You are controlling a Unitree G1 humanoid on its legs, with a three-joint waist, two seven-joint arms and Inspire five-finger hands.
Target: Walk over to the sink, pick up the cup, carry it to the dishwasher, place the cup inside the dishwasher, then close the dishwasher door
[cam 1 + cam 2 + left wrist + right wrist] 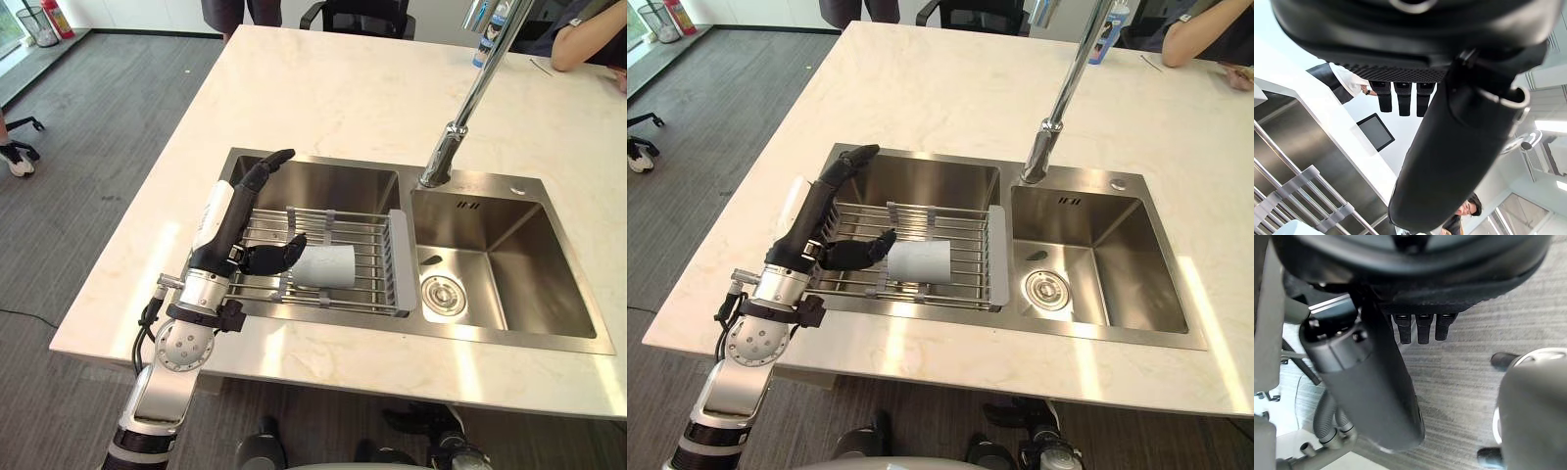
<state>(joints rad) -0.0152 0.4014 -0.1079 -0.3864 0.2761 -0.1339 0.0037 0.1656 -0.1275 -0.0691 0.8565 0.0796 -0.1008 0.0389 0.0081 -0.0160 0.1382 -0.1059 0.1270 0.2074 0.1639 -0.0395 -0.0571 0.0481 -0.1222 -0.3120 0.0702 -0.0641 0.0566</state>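
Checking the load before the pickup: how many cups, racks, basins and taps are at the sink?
White cup, lying on its side: 1
Steel wire drying rack: 1
Stainless steel basins: 2
Tall chrome tap: 1
Total: 5

counter (323, 98): pale marble-look stone, glossy. sink (534, 259): brushed stainless. tap (475, 93): polished chrome. rack (400, 262): metal wire, grey plastic ends. cup (328, 266): white, matt. floor (98, 127): grey carpet.
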